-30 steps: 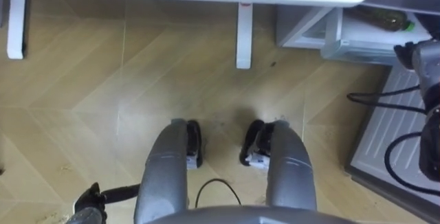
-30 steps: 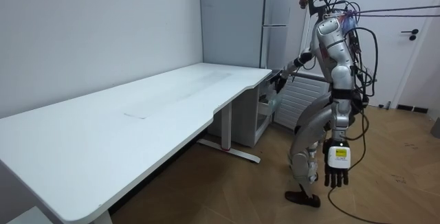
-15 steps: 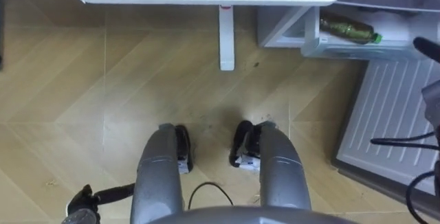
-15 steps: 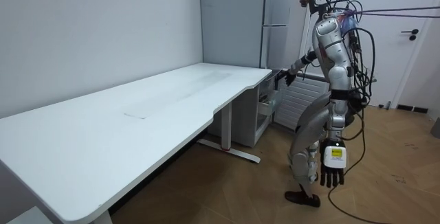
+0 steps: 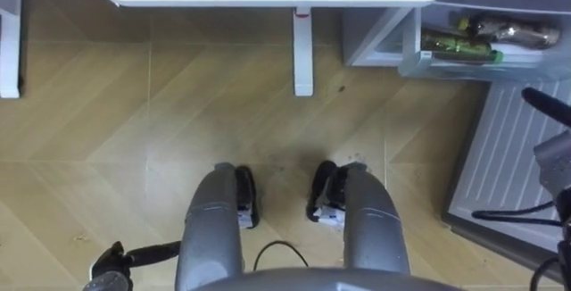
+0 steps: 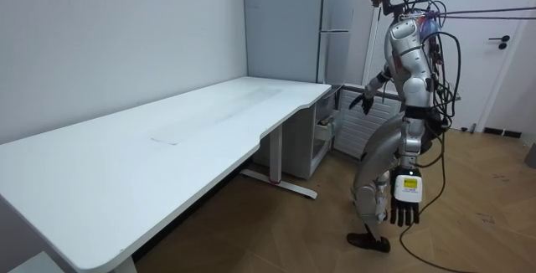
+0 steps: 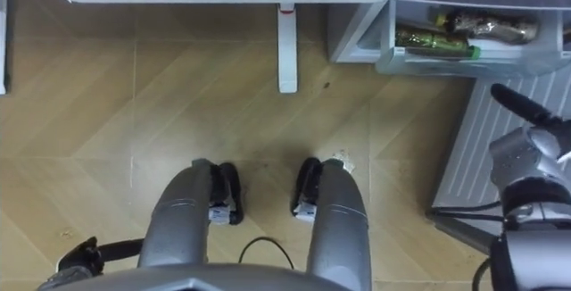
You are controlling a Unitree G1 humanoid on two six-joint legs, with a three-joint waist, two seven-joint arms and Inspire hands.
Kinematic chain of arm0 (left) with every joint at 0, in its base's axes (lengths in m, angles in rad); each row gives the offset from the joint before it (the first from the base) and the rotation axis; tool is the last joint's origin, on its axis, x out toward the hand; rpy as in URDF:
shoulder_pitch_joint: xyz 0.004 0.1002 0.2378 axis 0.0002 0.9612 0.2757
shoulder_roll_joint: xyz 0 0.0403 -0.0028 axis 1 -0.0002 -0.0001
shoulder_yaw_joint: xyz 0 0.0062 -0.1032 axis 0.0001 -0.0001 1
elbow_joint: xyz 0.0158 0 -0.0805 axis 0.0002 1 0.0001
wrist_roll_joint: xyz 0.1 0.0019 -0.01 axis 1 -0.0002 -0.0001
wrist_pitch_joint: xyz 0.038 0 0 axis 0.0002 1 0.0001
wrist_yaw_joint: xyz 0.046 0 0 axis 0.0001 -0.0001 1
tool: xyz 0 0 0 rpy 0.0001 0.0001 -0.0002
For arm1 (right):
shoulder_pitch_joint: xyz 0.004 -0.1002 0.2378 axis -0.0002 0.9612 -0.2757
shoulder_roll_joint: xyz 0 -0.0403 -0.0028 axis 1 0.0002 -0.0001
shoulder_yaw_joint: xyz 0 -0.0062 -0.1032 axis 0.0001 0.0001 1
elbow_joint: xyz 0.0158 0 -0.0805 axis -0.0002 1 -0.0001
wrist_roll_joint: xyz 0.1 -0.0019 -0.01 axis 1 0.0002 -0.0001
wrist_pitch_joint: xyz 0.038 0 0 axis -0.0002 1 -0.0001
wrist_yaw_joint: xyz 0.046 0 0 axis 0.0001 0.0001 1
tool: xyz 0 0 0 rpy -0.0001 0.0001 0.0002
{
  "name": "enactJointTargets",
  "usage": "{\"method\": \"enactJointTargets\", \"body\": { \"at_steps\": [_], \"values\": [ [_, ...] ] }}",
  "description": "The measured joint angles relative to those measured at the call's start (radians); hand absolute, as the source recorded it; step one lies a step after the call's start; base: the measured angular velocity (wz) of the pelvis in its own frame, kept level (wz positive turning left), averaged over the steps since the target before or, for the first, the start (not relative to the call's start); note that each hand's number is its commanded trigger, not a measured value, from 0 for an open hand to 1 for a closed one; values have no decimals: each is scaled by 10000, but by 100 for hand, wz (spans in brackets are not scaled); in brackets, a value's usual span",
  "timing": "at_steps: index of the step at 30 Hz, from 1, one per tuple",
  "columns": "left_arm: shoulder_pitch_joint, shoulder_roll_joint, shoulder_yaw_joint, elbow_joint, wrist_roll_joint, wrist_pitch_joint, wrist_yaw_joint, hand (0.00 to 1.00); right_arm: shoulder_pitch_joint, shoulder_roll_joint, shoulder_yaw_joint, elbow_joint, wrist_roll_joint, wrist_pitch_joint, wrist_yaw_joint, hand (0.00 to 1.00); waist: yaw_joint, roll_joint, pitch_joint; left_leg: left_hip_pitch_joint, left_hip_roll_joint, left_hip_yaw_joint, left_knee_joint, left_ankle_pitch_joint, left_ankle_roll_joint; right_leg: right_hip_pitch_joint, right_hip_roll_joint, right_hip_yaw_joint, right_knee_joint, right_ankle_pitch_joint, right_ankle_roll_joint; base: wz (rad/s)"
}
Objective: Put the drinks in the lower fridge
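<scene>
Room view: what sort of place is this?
Likely a sparse office or test room: a long white desk, a tall grey fridge in the corner, and a herringbone wood floor.

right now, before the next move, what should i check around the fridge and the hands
1. Drinks stowed: ok, bottles lie in the lower fridge, in its open compartment.
2. Empty right hand: ok, open and raised beside the fridge.
3. Empty left hand: ok, open, hanging at the robot's side.
4. Shut fridge door: not ok, it stands open on the robot's right.
5. Every drink put away: cannot tell, the bottles overlap and part of the compartment is hidden.
</scene>
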Motion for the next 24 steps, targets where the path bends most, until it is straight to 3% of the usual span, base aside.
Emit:
{"method": "enactJointTargets", "body": {
  "at_steps": [5,8,14,18,21,24],
  "values": [
    [-154,3,-101,-20,9,47,1,0,-336,51,14,53,960,2,578,0,50,113,47,-799,-5,6,638,-147,48,-887,-63,177,653,-89,-1,1],
    [-291,10,-141,-35,6,88,-3,0,-605,37,20,119,1263,2,931,0,130,172,87,-1463,-14,-6,1483,-471,73,-1618,-213,339,1617,-486,8,8],
    [-336,80,-195,-403,-1,221,-219,0,-1512,30,35,411,2261,23,1896,0,284,193,119,-3186,17,-159,3378,-1069,69,-3408,-595,455,3610,-1168,-253,10],
    [-333,86,-194,-406,21,264,-249,0,-1853,10,23,473,2976,-35,2698,0,212,165,153,-3776,10,-266,4466,-1541,4,-4028,-771,583,4795,-1741,-296,12],
    [-424,87,-186,-434,16,285,-253,0,-1897,-70,17,430,3369,-45,3250,0,187,165,161,-4376,176,-261,5281,-1849,21,-4684,-806,729,5569,-1998,-345,-6],
    [-439,109,-169,-511,15,283,-296,0,-1935,-170,27,49,3310,21,3642,0,-88,160,169,-4704,203,-236,5852,-2018,71,-5080,-988,868,6204,-2218,-384,4]
  ]
}}
